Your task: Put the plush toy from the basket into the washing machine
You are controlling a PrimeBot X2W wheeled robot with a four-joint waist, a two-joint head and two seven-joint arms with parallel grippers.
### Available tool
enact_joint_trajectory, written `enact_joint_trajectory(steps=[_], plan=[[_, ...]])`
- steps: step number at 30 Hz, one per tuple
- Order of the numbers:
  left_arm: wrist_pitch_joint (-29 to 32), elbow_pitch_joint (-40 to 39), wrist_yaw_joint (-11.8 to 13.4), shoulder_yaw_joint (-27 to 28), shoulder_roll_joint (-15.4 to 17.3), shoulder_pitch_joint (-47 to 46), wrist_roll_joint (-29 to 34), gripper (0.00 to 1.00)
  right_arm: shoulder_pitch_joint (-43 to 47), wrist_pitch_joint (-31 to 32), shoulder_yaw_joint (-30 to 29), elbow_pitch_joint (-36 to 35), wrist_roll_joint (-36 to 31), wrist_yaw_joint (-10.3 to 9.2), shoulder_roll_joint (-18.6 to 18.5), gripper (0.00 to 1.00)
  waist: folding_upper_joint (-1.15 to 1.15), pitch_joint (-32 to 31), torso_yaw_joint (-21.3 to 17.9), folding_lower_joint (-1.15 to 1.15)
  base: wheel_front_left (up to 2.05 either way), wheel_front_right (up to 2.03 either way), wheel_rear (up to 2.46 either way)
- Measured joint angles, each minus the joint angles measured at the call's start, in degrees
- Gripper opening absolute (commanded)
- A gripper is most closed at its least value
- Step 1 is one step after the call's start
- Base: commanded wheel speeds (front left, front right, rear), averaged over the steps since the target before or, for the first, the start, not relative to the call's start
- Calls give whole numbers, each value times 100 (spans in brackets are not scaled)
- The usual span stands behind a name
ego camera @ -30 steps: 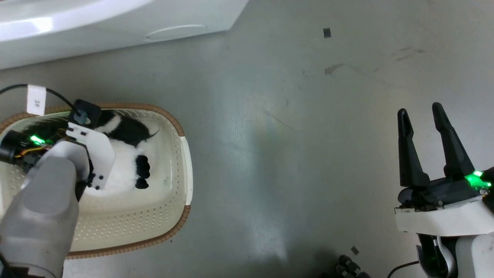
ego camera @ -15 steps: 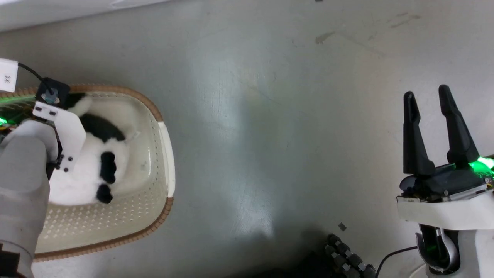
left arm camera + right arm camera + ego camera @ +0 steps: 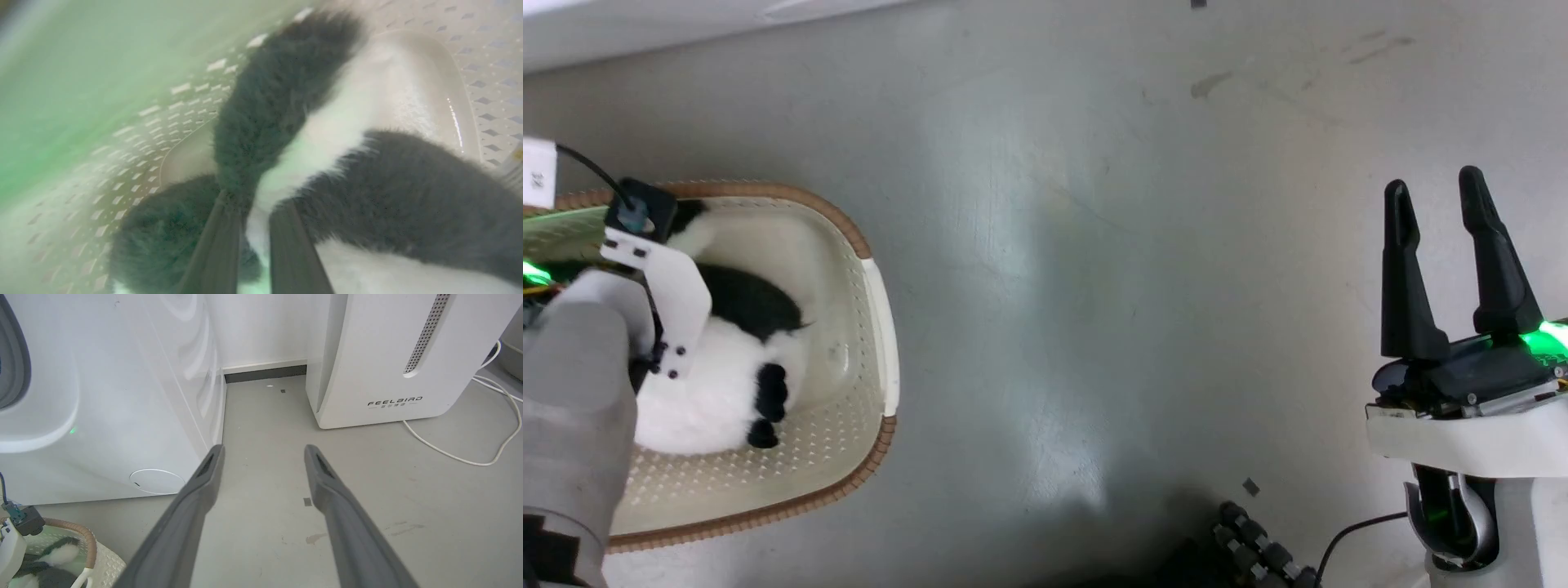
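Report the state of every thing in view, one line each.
plush toy: lying inside the basket
basket: upright, toy inside
left gripper: shut on the plush toy's fur
right gripper: open, empty
washing machine: door cannot be told

One plush toy (image 3: 719,384), one basket (image 3: 883,327), one washing machine (image 3: 106,384), one white appliance (image 3: 380,355), two hands: left hand (image 3: 255,201), right hand (image 3: 1433,181).

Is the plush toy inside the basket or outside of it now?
Inside. The plush toy lies within the perforated walls of the basket, below its brown rim; the left pincer is closed on its fur.
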Motion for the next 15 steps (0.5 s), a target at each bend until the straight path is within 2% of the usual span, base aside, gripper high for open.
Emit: enact_joint_trajectory(steps=[7, 15], plan=[[-377, 47, 4, 12, -318, 359, -188, 0, 7, -1, -74, 130, -176, 0, 0, 100, 0, -517, 128, 0, 0, 0, 0], [-962, 85, 3, 68, -724, 946, -452, 0, 143, -1, -219, 336, -409, 0, 0, 100, 0, -1398, 332, 0, 0, 0, 0]])
